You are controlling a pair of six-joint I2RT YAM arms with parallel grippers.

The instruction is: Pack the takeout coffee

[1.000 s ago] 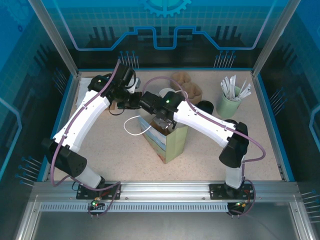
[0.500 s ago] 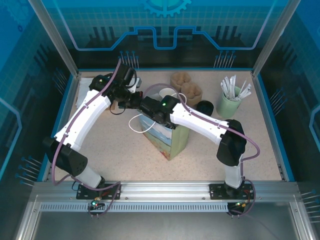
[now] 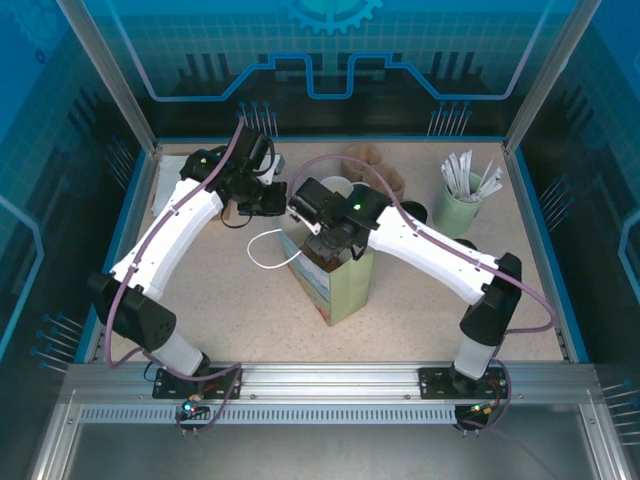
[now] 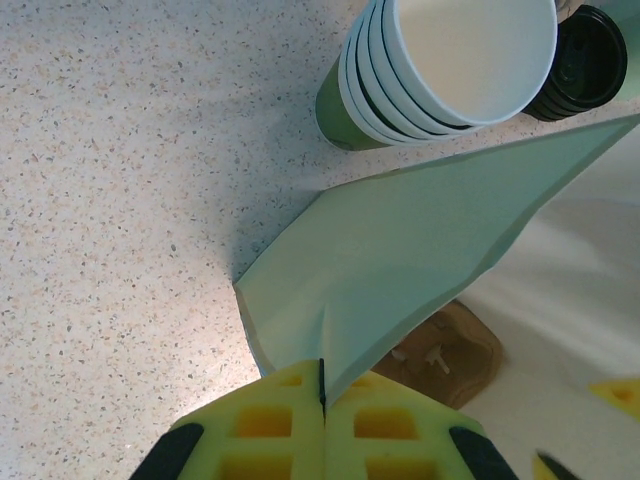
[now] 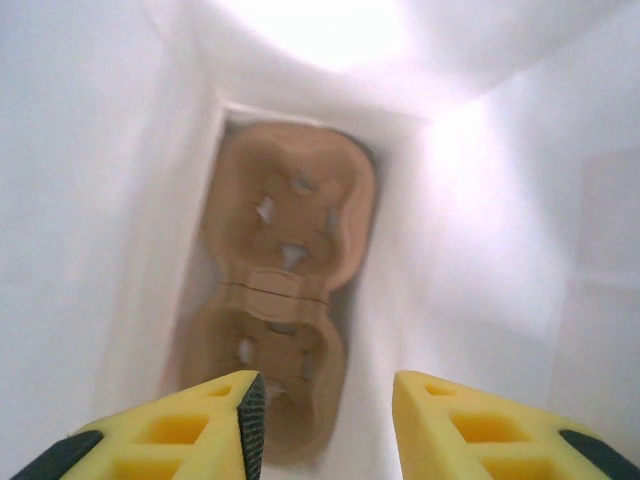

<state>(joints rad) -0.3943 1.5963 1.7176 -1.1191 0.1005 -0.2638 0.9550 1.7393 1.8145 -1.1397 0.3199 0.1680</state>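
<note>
Currently right claw (image 5: 325, 410) spread inside pale green paper bag (image 4: 400, 250); small olive-green dark-topped paper cup (image 3: 412, 212) outside on speckled table (image 3: 220, 290), well apart; left claw (image 4: 322, 400) pinches bag rim.

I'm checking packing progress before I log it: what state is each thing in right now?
paper bag: upright, mouth open
cup carrier: lying flat at the bag's bottom, pockets empty
left gripper: shut on the bag's rim
right gripper: open, empty, pointing down into the bag
cup stack: upright, nested, top cup empty
</note>
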